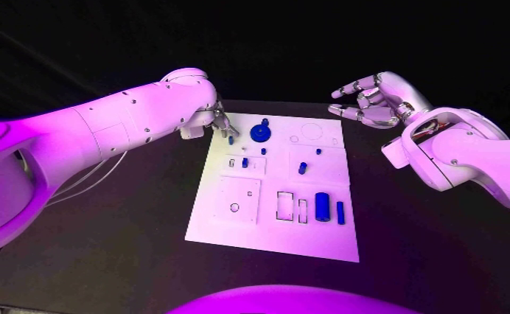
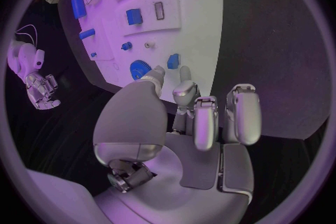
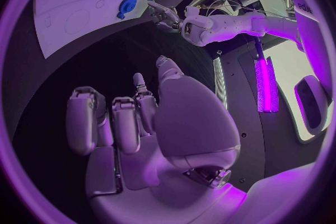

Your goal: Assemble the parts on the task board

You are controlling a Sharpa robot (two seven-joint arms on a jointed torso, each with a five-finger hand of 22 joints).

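Reached in from nine o'clock with the left hand [image 1: 216, 125], fingertips [image 2: 183, 74] spread and holding nothing, poised over the task board's [image 1: 228, 218] far-left corner beside a small blue part [image 2: 173, 60] and the blue gear [image 1: 260, 133], probably for a pick. Kept clear off the board at two o'clock: the right hand [image 1: 370, 102], loosely curled and likewise unladen. Couldn't tell whether the left fingertips touched that small part.
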